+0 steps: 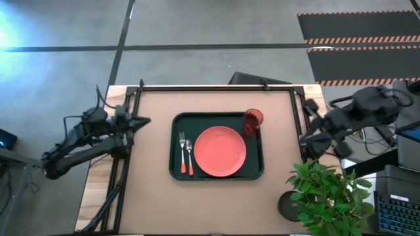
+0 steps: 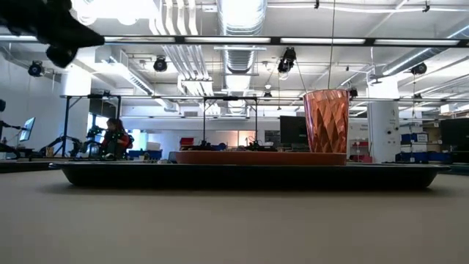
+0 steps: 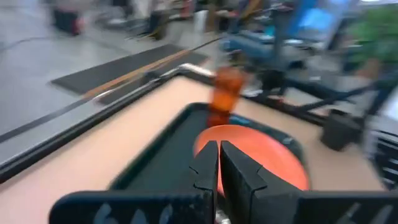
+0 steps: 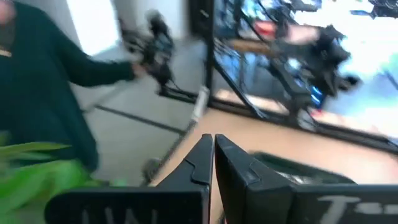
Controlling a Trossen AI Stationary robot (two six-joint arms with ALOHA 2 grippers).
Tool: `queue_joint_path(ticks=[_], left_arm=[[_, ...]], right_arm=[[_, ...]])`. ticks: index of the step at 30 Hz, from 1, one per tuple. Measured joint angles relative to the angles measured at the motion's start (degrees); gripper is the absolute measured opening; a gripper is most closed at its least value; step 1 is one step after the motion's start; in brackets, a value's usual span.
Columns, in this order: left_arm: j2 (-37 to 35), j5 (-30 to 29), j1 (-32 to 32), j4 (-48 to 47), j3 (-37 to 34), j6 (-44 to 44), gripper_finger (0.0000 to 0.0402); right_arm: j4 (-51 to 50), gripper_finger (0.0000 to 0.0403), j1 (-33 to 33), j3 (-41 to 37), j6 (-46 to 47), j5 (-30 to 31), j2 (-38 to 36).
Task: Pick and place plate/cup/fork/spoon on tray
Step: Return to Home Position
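Centre of the overhead frame: the tray (image 1: 197,121) lies on the bench (image 1: 151,196). It carries the plate (image 1: 220,151) at its middle, the fork (image 1: 182,152) and spoon (image 1: 189,156) side by side at its left, fork outermost, and the cup (image 1: 252,121) upright at its upper right, just beside the plate. Left end effector (image 1: 144,121), mid-left bench edge, fingers together; right end effector (image 4: 213,142), mid-right edge, fingers together; both apart from the tray.

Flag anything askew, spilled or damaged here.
Nothing stands out. On the tray, the plate lies flat, the cup stands upright, fork and spoon lie parallel. Left claw and right claw sit at the table sides.
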Motion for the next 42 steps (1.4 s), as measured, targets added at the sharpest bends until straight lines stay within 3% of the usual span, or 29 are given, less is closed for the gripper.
queue_joint_path(ticks=[4, 7, 11, 17, 24, 28, 37, 42], left_arm=[[-3.7, 14.5, 0.0, 12.4, -7.8, 1.7, 0.0000], [-6.6, 23.5, 0.0, 24.6, -13.4, -0.7, 0.0000], [-8.3, 24.2, -0.1, 31.6, -20.2, -7.1, 0.0000], [-6.3, 26.2, -2.1, 53.5, -28.5, -8.6, 0.0000], [-5.1, 26.9, -4.9, 53.3, -28.5, -5.2, 0.0000], [-4.7, 26.9, -5.1, 52.2, -28.5, -3.2, 0.0000], [-3.5, 24.1, -5.1, 49.6, -28.6, -1.2, 0.0000], [-2.1, 23.5, -5.1, 49.1, -28.6, 0.1, 0.0000]], right_arm=[[5.0, 0.0009, 0.0, -4.4, -0.8, -7.1, -5.1], [8.4, 0.0009, 0.0, -10.1, 0.2, -7.5, -8.2], [13.1, 0.0009, 0.1, -19.4, 2.1, -6.3, -11.9], [26.1, 0.0009, 0.0, -36.1, 3.3, -5.8, -20.9], [36.9, 0.0009, 0.1, -51.4, 5.0, -4.1, -34.1], [37.8, 0.0009, 0.1, -58.8, 6.3, -1.5, -42.5], [46.8, 0.0009, -0.4, -68.9, 8.9, 3.6, -41.4], [58.4, 0.0009, -0.9, -79.3, 10.8, 1.6, -42.6]])
